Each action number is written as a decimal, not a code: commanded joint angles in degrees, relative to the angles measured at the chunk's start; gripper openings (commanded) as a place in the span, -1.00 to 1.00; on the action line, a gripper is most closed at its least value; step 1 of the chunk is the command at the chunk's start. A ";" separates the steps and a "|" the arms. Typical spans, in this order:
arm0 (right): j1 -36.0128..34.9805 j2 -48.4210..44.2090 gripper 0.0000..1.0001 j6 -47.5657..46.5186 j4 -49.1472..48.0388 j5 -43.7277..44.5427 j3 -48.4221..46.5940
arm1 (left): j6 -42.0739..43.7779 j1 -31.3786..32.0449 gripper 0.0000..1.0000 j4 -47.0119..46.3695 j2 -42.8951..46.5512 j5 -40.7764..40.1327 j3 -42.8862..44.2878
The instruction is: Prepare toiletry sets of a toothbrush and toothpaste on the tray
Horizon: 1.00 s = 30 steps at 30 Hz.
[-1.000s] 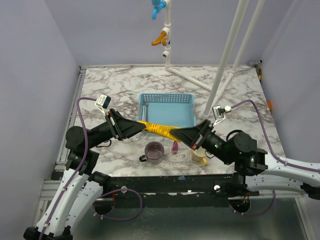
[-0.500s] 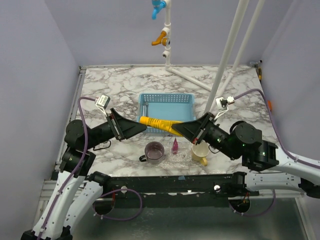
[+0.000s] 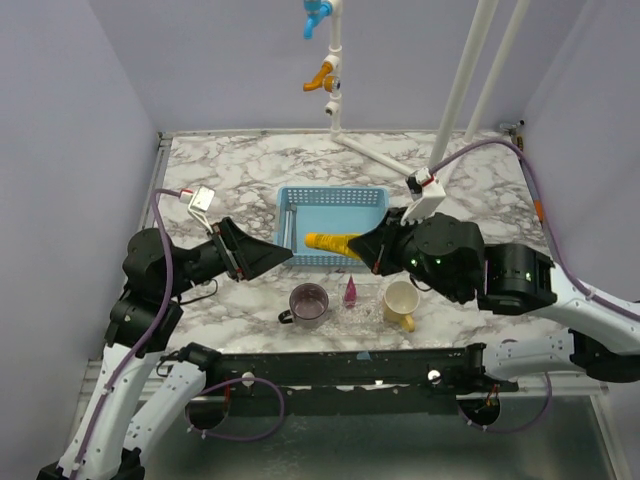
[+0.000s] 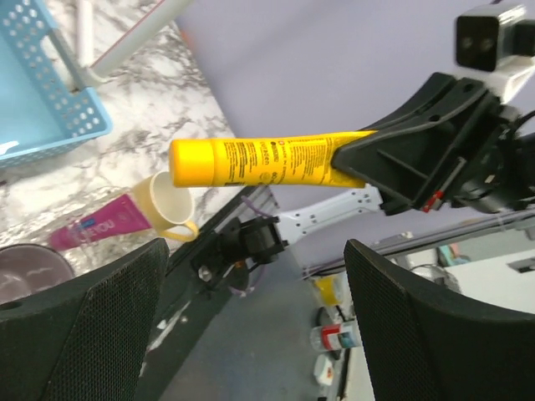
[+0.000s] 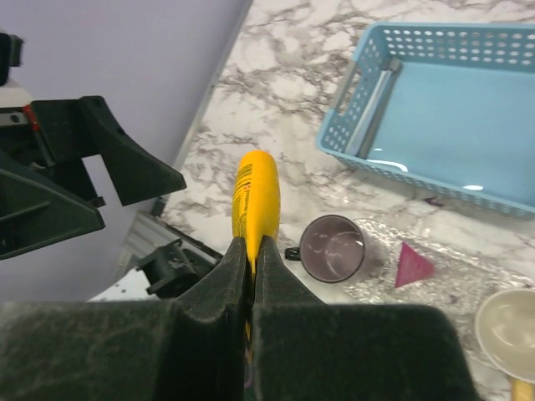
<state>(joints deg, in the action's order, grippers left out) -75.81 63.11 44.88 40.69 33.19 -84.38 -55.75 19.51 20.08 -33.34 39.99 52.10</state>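
The left tool [image 3: 283, 258] hangs above the table [image 3: 230, 180] toward its left front part, tips aimed rightward. Its jaws stand wide apart with nothing between them; the wrist view shows both black fingers [image 4: 84, 334] spread to either side of the frame.

Right of it, close to the front edge, a purple mug [image 3: 308, 301] stands upright with its mouth up. Behind it, about the middle of the table, sits a light-blue mesh basket [image 3: 340, 215].

In the air over the basket's front wall is the yellow toothpaste tube [image 3: 325, 241], held level. Its rounded end points left toward the open left tool and is clear of it.

Below, near the front edge, the pink toothpaste tube [image 3: 350, 291] rests on the clear tray [image 5: 456, 271], which shows only as a crinkled sheen on the marble. The tray lies between the two mugs. Whether the purple mug stands on the tray's edge or just beside it cannot be told.

The right tool [image 3: 358, 250] is closed on the yellow tube's right end, the jaws pinched tight on it, the arm reaching in from the right.

A cream mug [image 3: 401, 302] with a yellow handle stands at the front edge, just right of the tray.
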 commanded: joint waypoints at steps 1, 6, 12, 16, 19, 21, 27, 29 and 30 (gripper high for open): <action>-0.27 4.52 -0.99 -2.07 17.45 6.01 -8.58 | 10.19 -0.26 0.74 9.12 -0.99 -3.76 3.48; -0.09 9.15 -0.99 -1.71 28.31 8.62 -15.80 | 14.87 -0.25 0.84 13.67 -1.77 -6.45 4.81; 2.16 13.47 -0.99 -1.25 37.49 7.93 -22.23 | 19.83 -0.26 0.98 17.58 -2.50 -10.05 5.16; 5.88 16.03 -0.99 -2.05 40.61 5.42 -23.92 | 21.94 -0.28 0.98 18.81 -2.78 -11.38 4.72; 11.00 17.00 -0.99 -3.68 40.52 1.29 -23.51 | 23.14 -0.31 0.98 18.93 -2.93 -11.38 4.17; 14.33 17.84 -0.99 -5.65 40.04 -2.27 -23.17 | 24.15 -0.28 0.98 19.19 -3.17 -11.16 3.81; 16.76 21.09 -0.99 -8.20 39.76 -8.68 -23.03 | 27.35 -0.35 0.98 19.91 -3.54 -10.11 2.56; 17.01 21.72 -0.99 -8.68 39.97 -10.87 -22.71 | 28.24 -0.30 0.98 20.00 -3.57 -10.01 1.62; 17.05 21.91 -0.99 -8.77 40.04 -11.63 -22.36 | 28.76 -0.32 0.98 19.92 -3.57 -9.81 1.09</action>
<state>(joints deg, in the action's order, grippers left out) -59.20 83.92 38.48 79.53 27.77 -106.78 -30.87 19.49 39.16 -36.88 30.30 55.29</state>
